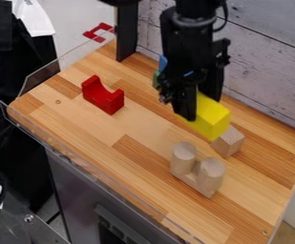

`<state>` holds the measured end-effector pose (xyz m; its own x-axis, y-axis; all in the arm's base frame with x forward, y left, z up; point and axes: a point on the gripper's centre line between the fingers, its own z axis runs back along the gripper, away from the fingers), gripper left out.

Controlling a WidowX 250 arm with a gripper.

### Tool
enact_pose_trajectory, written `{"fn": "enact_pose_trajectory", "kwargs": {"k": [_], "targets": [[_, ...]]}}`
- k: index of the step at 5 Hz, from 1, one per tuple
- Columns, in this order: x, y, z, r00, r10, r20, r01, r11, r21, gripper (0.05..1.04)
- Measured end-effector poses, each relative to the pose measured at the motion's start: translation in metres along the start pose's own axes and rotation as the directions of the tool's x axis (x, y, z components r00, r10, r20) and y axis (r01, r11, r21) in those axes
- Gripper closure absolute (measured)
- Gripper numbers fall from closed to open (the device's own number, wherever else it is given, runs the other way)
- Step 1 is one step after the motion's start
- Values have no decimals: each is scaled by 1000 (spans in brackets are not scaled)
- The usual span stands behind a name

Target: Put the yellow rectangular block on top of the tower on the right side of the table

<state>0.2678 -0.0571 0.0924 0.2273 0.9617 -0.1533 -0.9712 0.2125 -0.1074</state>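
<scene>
I see gripper (pixel 201 106) closed on yellow rectangular block (pixel 213 120), 1 finger each side, block just by bare wooden block (pixel 231 141). Its long axis runs upper left to lower right, roughly parallel to row of 2 wooden pillars (pixel 211 175). Those, likely my tower, lie camera-side; little turning needed.

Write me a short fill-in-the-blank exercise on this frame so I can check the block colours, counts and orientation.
The colour of the held block in the gripper is ____. The curved hollow of the red block opens ____. On the pale base, the number of upright cylinders is ____.

Missing words: yellow; upward; two
</scene>
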Motion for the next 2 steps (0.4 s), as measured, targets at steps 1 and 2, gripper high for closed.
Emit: {"fn": "enact_pose_trajectory", "kwargs": {"k": [1, 2], "targets": [[-8, 4, -4, 1000, 6, 0, -6, 1000, 19, 526], [-12, 9, 0, 1000, 18, 18, -19, 1000, 12, 526]]}}
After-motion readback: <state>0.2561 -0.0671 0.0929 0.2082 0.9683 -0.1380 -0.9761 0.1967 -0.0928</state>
